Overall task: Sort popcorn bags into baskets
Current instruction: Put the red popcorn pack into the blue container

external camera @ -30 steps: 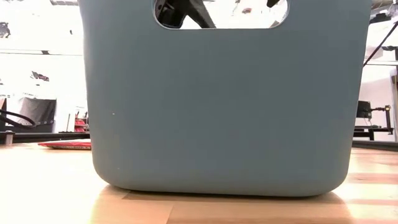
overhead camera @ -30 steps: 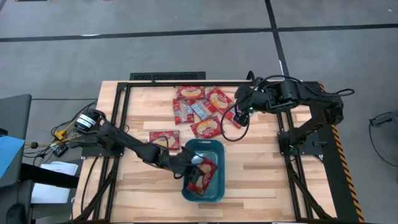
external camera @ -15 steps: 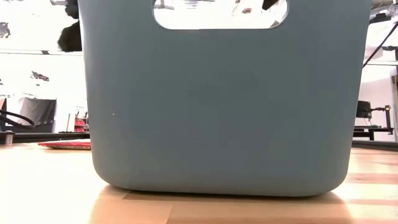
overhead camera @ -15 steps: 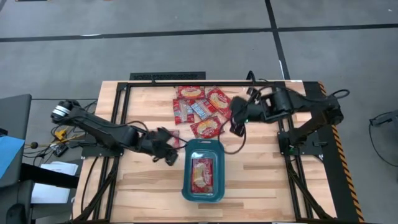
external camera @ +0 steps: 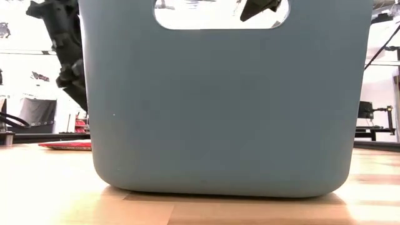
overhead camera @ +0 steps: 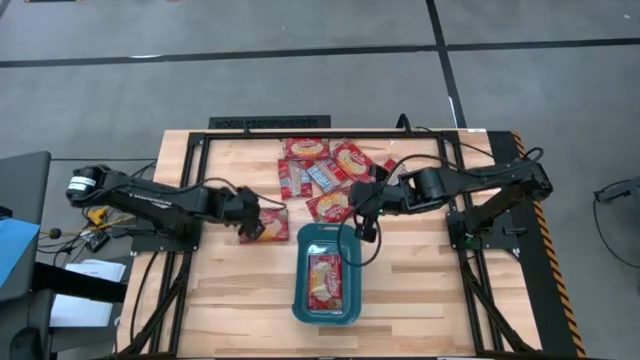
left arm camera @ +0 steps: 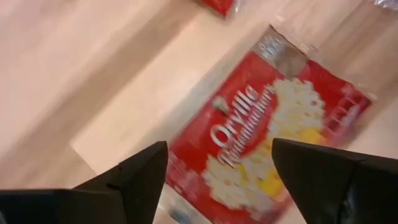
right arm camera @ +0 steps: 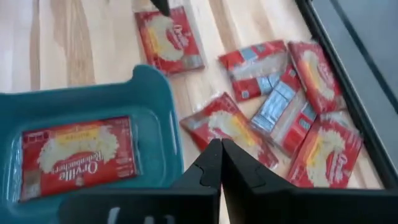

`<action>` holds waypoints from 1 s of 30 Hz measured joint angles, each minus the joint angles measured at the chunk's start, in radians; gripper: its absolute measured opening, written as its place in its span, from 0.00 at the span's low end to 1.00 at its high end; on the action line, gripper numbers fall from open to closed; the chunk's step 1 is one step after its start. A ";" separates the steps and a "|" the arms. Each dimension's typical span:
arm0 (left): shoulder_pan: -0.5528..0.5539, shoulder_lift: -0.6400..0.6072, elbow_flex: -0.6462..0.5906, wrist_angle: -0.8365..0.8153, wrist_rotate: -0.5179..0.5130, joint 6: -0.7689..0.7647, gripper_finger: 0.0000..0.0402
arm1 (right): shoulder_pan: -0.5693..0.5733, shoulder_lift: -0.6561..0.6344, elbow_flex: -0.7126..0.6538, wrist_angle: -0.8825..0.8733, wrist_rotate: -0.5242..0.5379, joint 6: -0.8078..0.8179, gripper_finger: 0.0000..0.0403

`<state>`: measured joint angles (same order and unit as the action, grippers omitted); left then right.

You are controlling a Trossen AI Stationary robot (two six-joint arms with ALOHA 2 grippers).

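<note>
Teal plastic, the rectangular basket point(overhead camera: 326, 274) sits near the front middle of the wooden table point(overhead camera: 420, 280) with one red popcorn bag point(overhead camera: 323, 279) lying flat inside it. The left gripper point(overhead camera: 257, 226) hangs with its fingers spread wide over a lone popcorn bag point(left arm camera: 267, 134) just beside the basket's far left corner. The right gripper point(overhead camera: 362, 209), fingers pressed together and empty, hovers between the basket's far rim and a loose cluster of bags point(overhead camera: 322, 170) at the back of the table.

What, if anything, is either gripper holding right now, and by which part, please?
Nothing is held. The left gripper hangs with fingers spread over a popcorn bag lying on the table; the right gripper is shut and empty near the basket.
</note>
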<state>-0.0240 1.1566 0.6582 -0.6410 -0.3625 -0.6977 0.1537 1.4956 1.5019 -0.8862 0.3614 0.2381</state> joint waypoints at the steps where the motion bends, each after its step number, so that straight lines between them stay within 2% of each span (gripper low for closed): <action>1: 0.025 0.005 0.000 0.014 0.004 0.050 0.70 | -0.002 0.000 0.000 0.016 0.000 -0.010 0.06; 4: 0.103 0.012 -0.001 0.074 0.077 0.189 0.70 | -0.006 0.000 -0.001 0.049 -0.022 -0.064 0.05; 8: 0.202 0.031 0.000 0.102 0.231 0.340 0.68 | -0.010 0.000 -0.001 0.122 -0.077 -0.127 0.06; 12: 0.279 0.075 0.000 0.101 0.362 0.450 0.67 | -0.023 0.016 0.001 0.163 -0.078 -0.162 0.06; 15: 0.306 0.123 0.000 0.103 0.423 0.513 0.67 | -0.035 0.043 -0.002 0.153 -0.083 -0.168 0.06; 17: 0.312 0.159 0.000 0.109 0.444 0.554 0.67 | -0.042 0.067 0.001 0.170 -0.105 -0.171 0.06; 21: 0.312 0.247 -0.001 0.127 0.410 0.595 0.67 | -0.046 0.139 0.000 0.168 -0.145 -0.189 0.05; 26: 0.312 0.344 0.005 0.158 0.484 0.619 0.66 | -0.045 0.218 0.000 0.172 -0.159 -0.216 0.07; 30: 0.297 0.398 0.014 0.179 0.472 0.607 0.58 | -0.045 0.262 -0.001 0.169 -0.183 -0.215 0.08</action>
<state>0.2726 1.5541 0.6727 -0.4616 0.1095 -0.0906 0.1089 1.7571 1.5013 -0.7173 0.1787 0.0236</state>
